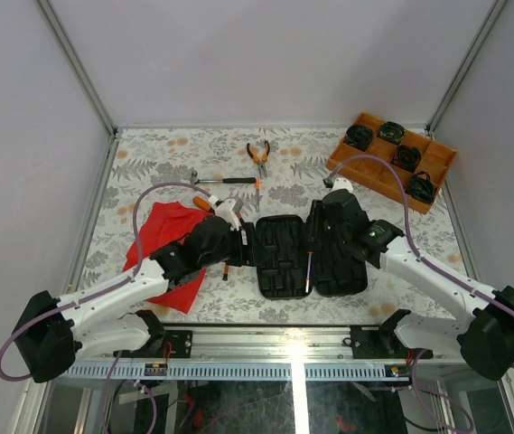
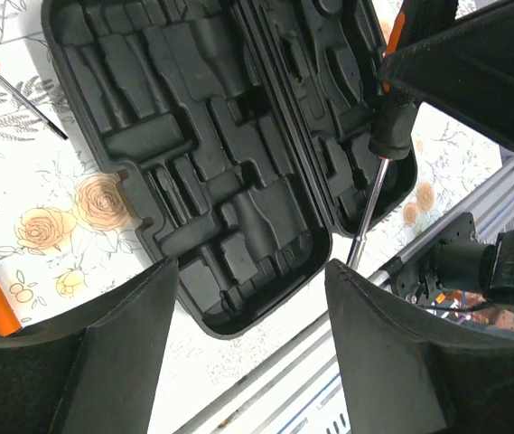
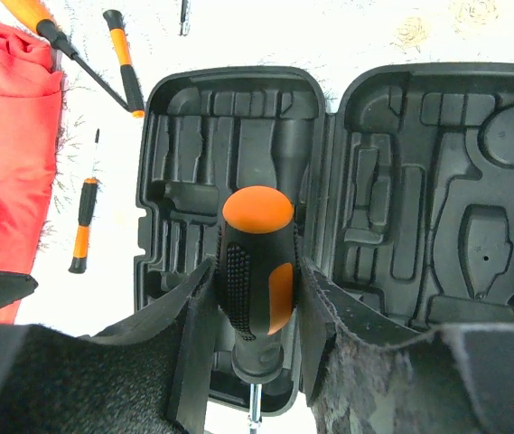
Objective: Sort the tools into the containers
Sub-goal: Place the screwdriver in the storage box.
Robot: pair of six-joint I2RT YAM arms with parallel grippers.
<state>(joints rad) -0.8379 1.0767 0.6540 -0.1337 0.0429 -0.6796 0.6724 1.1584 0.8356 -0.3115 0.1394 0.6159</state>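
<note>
Right gripper (image 3: 257,276) is clamped on a screwdriver (image 3: 258,217) held over the opened case (image 3: 392,208); left gripper (image 2: 249,271) jaws are spread apart.

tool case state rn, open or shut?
Open. The tool case lies with both halves spread flat either side of the hinge, moulded slots facing up in all three views.

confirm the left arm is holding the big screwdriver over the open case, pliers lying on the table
No: the right arm holds the screwdriver over the open case, gripped in its jaws in the right wrist view. The pliers do lie on the table.
</note>
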